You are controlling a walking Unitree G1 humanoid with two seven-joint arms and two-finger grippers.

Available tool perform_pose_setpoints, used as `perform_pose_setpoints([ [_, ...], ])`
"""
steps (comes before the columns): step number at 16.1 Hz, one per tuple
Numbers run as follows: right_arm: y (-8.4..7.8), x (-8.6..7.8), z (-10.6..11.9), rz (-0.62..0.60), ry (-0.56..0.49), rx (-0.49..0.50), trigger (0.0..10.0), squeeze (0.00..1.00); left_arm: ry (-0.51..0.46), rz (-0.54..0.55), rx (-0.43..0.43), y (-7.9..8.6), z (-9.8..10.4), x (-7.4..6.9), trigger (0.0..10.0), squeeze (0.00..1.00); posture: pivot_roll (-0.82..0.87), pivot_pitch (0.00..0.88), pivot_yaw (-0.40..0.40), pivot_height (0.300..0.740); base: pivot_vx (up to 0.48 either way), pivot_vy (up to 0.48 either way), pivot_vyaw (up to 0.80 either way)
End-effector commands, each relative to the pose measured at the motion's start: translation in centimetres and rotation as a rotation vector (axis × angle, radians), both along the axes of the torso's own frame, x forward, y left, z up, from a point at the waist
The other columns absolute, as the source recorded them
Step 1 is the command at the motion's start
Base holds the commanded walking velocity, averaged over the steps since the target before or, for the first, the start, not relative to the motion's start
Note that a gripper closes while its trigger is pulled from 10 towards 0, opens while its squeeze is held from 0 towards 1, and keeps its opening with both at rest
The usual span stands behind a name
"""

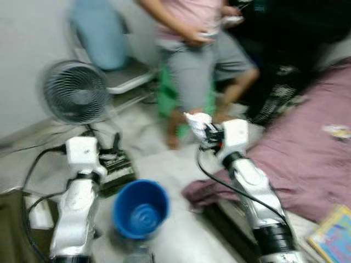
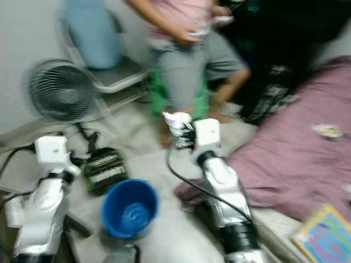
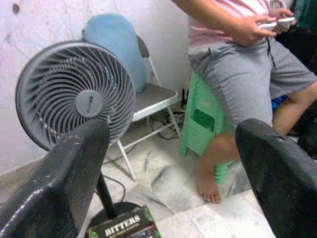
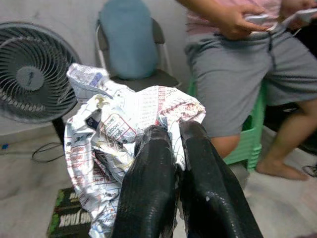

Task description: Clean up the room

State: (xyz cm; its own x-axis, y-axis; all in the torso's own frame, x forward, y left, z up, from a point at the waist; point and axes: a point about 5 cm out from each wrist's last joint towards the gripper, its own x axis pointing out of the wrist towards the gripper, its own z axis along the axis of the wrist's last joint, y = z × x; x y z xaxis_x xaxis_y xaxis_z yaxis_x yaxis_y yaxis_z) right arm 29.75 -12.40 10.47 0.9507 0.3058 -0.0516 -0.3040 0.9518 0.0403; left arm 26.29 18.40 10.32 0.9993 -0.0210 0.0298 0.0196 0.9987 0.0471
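Observation:
My right gripper [image 4: 173,144] is shut on a crumpled printed wrapper [image 4: 114,129], held up in the air; the same crumpled wrapper [image 1: 197,121] is a white wad at the arm's tip in the left eye view. A blue bucket [image 1: 140,208] stands on the floor between my two arms, nearer than the held wrapper and to its left. My left gripper [image 3: 173,163] is open with nothing between its fingers, raised over a dark green box [image 1: 116,167] that lies on the floor beside the bucket.
A person [image 1: 194,49] sits on a green stool [image 3: 203,121] straight ahead. A grey floor fan [image 1: 75,92] and a folding chair with a blue cushion [image 3: 116,49] stand at the left. A purple bedspread [image 1: 312,153] is on the right, a colourful book [image 1: 334,235] at its corner.

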Motion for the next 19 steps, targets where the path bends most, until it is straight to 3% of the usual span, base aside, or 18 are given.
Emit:
perform_pose_setpoints([
  [1, -0.4, 0.0, 0.46, -0.019, -0.024, 0.001, 10.0, 0.0, 0.016, -0.026, -0.003, -0.19, -0.2, 0.2, 10.0, 0.0, 0.03, 0.0, 0.013, 0.74, 0.322, 0.0, 0.41],
  [9, -0.76, -0.31, 0.3, -0.039, -0.016, 0.007, 10.0, 0.0, 0.028, -0.053, -0.012, -0.65, -0.43, 0.34, 10.0, 0.0, 0.01, 0.0, 0.024, 0.74, 0.353, 0.0, 0.05],
  [11, -0.79, -0.46, 0.33, -0.04, -0.02, 0.004, 10.0, 0.0, 0.035, -0.045, -0.01, -0.6, -0.58, 0.37, 10.0, 0.0, 0.01, 0.0, 0.031, 0.74, 0.0, 0.0, 0.0],
  [19, -0.37, -0.93, 0.53, -0.021, -0.039, 0.048, 10.0, 0.0, 0.042, -0.052, 0.022, -0.52, -0.53, 0.71, 10.0, 0.0, 0.01, 0.0, 0.057, 0.74, 0.0, 0.0, 0.78],
])
